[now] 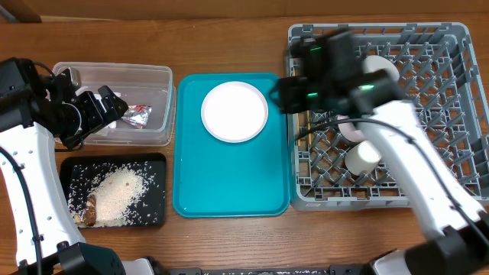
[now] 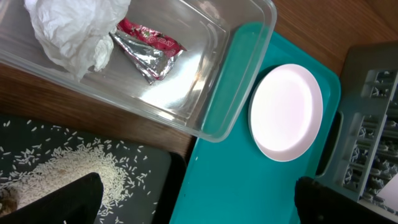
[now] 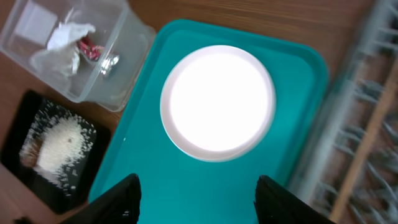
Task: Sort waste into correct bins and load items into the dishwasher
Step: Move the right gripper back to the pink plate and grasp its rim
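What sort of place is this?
Probably a tabletop mock-up of a dish-clearing station, not a real kitchen: grey dish rack on a wooden table, teal tray with a plate, clear tub with a wrapper, black tray with rice.

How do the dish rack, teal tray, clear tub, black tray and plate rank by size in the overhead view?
1. Dish rack, largest.
2. Teal tray.
3. Clear tub and black tray: they look about alike, so not ranked.
4. Plate, smallest.

Three downward views, all with plate (image 1: 234, 111)
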